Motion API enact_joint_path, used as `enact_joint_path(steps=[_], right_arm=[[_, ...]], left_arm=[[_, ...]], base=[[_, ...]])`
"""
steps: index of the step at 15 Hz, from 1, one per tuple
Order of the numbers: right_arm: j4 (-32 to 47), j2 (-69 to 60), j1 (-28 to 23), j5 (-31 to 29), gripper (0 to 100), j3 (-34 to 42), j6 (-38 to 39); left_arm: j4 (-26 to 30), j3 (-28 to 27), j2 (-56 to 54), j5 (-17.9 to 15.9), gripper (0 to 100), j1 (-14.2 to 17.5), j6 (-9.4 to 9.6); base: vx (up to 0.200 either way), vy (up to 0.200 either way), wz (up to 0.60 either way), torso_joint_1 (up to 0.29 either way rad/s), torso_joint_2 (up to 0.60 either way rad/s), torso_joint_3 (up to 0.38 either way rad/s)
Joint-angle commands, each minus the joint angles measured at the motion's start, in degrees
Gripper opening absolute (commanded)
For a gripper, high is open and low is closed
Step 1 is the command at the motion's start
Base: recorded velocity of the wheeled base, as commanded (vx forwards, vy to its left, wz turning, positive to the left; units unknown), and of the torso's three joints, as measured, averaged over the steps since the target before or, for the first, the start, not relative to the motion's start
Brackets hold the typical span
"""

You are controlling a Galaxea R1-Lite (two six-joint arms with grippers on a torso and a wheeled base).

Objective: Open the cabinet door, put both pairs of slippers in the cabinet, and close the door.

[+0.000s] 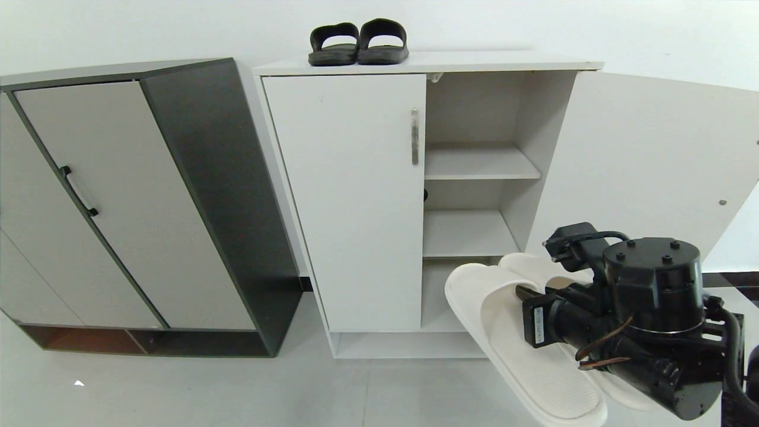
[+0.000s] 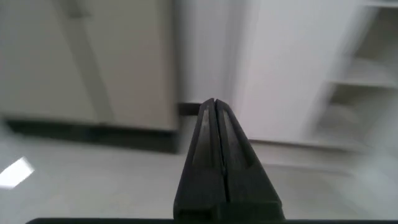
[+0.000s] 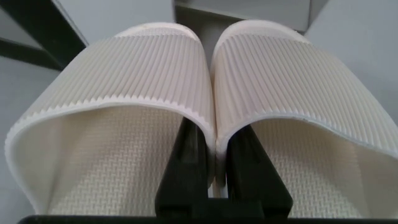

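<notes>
Cream-white slippers (image 1: 507, 335) with ribbed straps hang at about 4 o'clock in the head view. They are pinched side by side in the right hand (image 3: 216, 177), whose fingers are clenched on the pair's touching inner edges under the straps. The left hand (image 2: 214, 149) is pressed shut on nothing, low over the floor.

The pair's long axis runs from heels at 5 o'clock to toes at 11 o'clock. The toes point at the open bay of the white cabinet (image 1: 350, 201), just short of its lower shelf (image 1: 468, 234). The right door (image 1: 652, 166) stands swung wide at 2 o'clock.

Judging by this, the first pair is being stowed. The next move calls for pushing the toes forward onto a shelf, then letting go.

The black slippers (image 1: 358, 42) wait on the cabinet top at 12 o'clock, toes toward the wall.
</notes>
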Motion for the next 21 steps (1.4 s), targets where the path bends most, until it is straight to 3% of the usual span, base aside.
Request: enact_joint_path(steps=[1,2,3,5,9,12,15,21], right_arm=[[-0.18,0.51,0.51,0.03,0,0.3,-0.01],[-0.35,0.77,1.39,-0.06,0,0.38,-0.01],[-0.88,1.03,2.18,-0.06,0,1.09,-0.01],[-3.34,2.53,3.59,-0.5,0,1.44,-0.1],[-5.01,7.89,3.23,-1.46,0,-1.81,0.34],[-6.59,14.66,2.79,-11.31,0,-8.67,2.19],[-6.94,17.73,2.79,-14.47,0,-12.27,3.51],[-7.03,20.46,2.62,-14.47,0,-13.42,3.77]], left_arm=[[-1.22,3.3,-4.51,-6.47,0,1.28,0.3],[-1.05,3.3,-4.51,-6.55,0,1.28,0.92],[1.85,3.3,-4.51,-5.85,0,1.19,0.39],[0.8,3.3,-4.51,-5.76,0,1.28,0.56],[0.8,3.3,-4.51,-4.53,0,1.28,-1.19],[0.8,3.3,-4.51,-4.53,0,1.28,-1.02],[0.71,3.3,-4.51,-4.53,0,1.28,-0.93],[0.8,3.3,-4.51,-4.53,0,1.28,-1.11]], base=[[0.0,0.0,0.0,0.0,0.0,0.0],[0.0,0.0,0.0,0.0,0.0,0.0],[0.0,0.0,0.0,0.0,0.0,0.0],[0.0,0.0,0.0,0.0,0.0,0.0],[0.0,0.0,0.0,0.0,0.0,0.0],[0.0,0.0,0.0,0.0,0.0,0.0],[0.0,-0.2,0.0,0.001,0.0,0.001],[0.0,-0.167,0.0,0.006,0.0,0.0]])
